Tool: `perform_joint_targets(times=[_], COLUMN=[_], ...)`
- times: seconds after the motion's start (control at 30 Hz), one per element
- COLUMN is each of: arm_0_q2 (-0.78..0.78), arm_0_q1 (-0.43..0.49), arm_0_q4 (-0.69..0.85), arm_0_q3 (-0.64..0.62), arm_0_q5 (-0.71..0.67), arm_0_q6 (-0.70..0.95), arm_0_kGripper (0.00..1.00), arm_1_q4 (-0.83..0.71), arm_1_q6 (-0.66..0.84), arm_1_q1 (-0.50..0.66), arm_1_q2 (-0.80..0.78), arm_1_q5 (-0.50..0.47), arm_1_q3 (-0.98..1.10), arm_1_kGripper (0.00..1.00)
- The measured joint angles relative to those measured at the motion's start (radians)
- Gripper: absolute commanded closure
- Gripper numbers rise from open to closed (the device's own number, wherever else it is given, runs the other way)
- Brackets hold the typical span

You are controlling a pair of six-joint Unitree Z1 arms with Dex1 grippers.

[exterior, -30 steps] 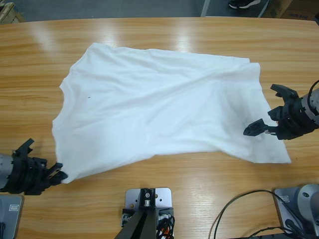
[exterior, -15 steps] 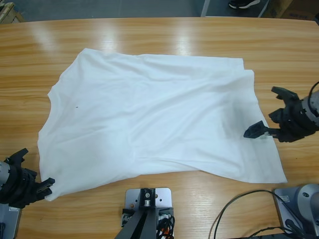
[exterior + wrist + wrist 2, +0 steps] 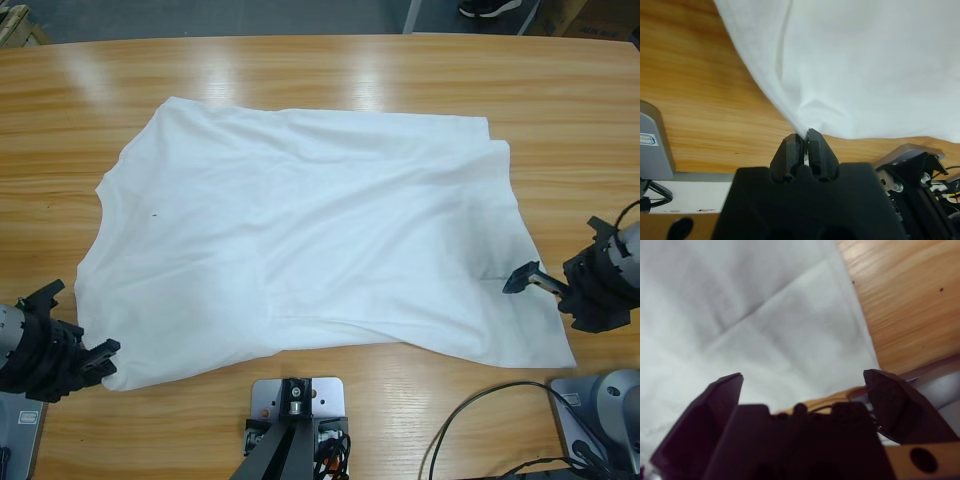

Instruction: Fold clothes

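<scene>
A plain white shirt lies spread flat across the wooden table, with a tiny dark mark near its left side. My left gripper is at the shirt's near left corner; in the left wrist view it is shut on the fabric's edge. My right gripper stands open at the shirt's right edge, near its near right corner. In the right wrist view its wide-apart jaws hover over the white cloth, holding nothing, with bare wood beside.
A black cable loops on the table near the front right. Beyond the far edge is grey floor with a person's shoe and cardboard boxes. Bare wood runs along the far side and both ends.
The shirt slid left and toward the near edge with my left gripper, then stopped. My right gripper drew back to the right and nearer the front edge, staying open.
</scene>
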Motion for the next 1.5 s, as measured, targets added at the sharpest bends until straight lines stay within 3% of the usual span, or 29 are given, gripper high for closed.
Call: perform_joint_targets(times=[0.07, 0.17, 0.33, 0.6, 0.63, 0.73, 0.93, 1.23, 1.37, 1.5], arm_0_q2=[0.0, 0.0, 0.0, 0.002, 0.002, 0.002, 0.006, 0.018, 0.02, 0.025], arm_0_q1=[0.0, 0.0, 0.0, 0.0, 0.0, 0.0, 0.002, 0.034, 0.043, 0.044], arm_0_q4=[0.008, 0.012, 0.014, 0.014, 0.014, 0.014, 0.014, 0.014, 0.014, 0.014], arm_0_q3=[-0.003, -0.003, -0.003, -0.004, -0.004, -0.004, -0.015, -0.038, -0.043, -0.044], arm_0_q5=[0.0, 0.0, 0.0, -0.002, -0.002, -0.008, -0.019, -0.032, -0.032, -0.032], arm_0_q6=[0.0, 0.0, 0.001, 0.059, 0.066, 0.086, 0.133, 0.164, 0.164, 0.164], arm_0_kGripper=[1.0, 1.0, 1.0, 1.0, 1.0, 1.0, 1.0, 1.0, 1.0, 1.0], arm_1_q4=[0.005, 0.032, 0.059, 0.154, 0.161, 0.167, 0.123, -0.179, -0.203, -0.211], arm_1_q6=[0.054, 0.162, 0.435, 0.747, 0.791, 0.889, 0.955, 0.96, 0.96, 0.96], arm_1_q1=[0.002, 0.011, 0.163, 0.309, 0.312, 0.314, 0.324, 0.329, 0.329, 0.329], arm_1_q2=[0.003, 0.002, -0.009, -0.16, -0.176, -0.204, -0.246, -0.18, -0.178, -0.178], arm_1_q5=[-0.012, -0.017, -0.043, -0.078, -0.077, -0.077, -0.087, -0.096, -0.113, -0.119], arm_1_q3=[0.0, 0.001, 0.025, 0.031, 0.031, 0.038, 0.091, 0.23, 0.242, 0.248], arm_1_kGripper=[0.0, 0.123, 0.139, 0.302, 0.163, 0.048, 0.0, 0.011, 0.139, 0.151])
